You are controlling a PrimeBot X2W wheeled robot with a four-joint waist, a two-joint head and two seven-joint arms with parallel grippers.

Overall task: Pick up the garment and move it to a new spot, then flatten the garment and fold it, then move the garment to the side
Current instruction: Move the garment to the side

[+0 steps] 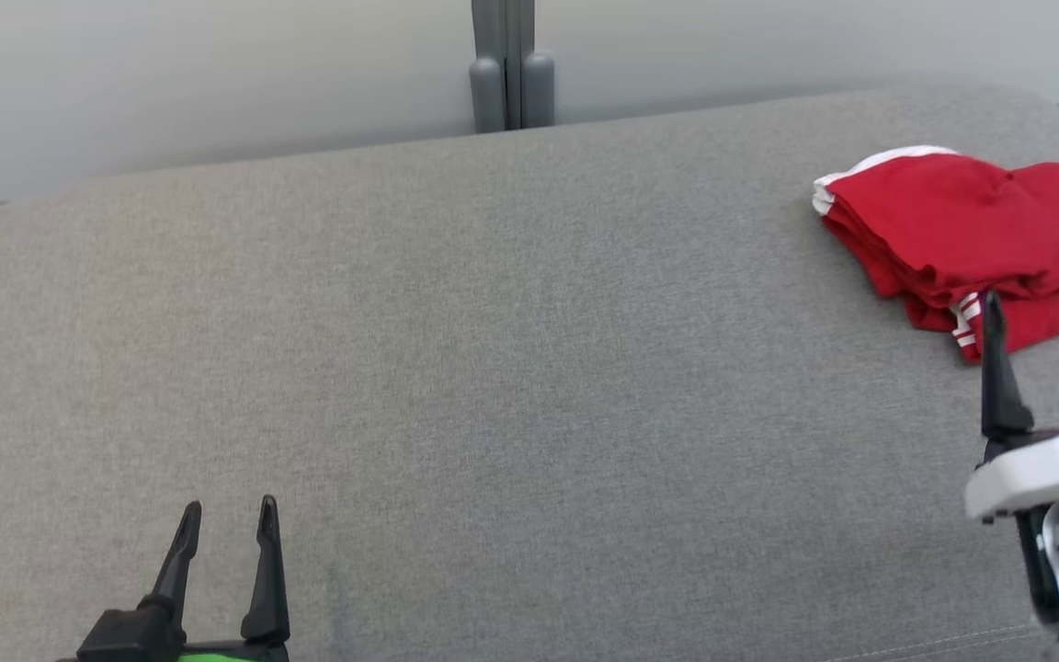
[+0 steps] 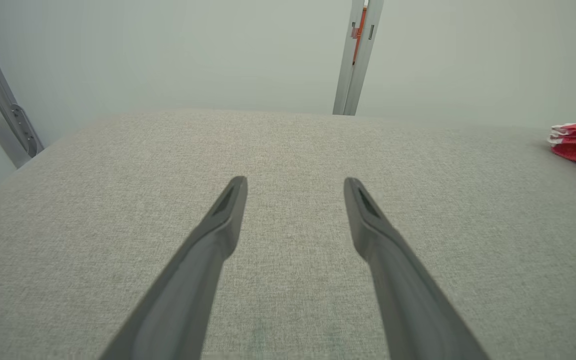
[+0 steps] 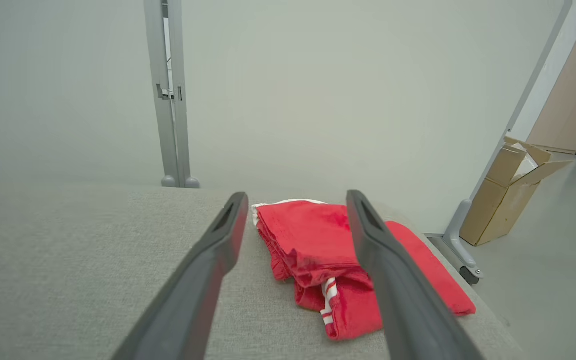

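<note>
Left gripper (image 1: 230, 504) hovers near the front left edge of the grey fabric-covered table (image 1: 493, 322), fingers apart and empty. Right gripper (image 1: 1035, 296), likewise spread and holding nothing, hangs by the near edge of the folded red garment (image 1: 934, 221), which lies at the table's far right corner.

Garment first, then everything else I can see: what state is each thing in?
Garment: folded, lying at the right end of the cushion.
Left end effector: open, empty, over bare cushion.
Right end effector: open, empty, pointed at the garment.
Box: open, flaps up, on the floor.
</note>
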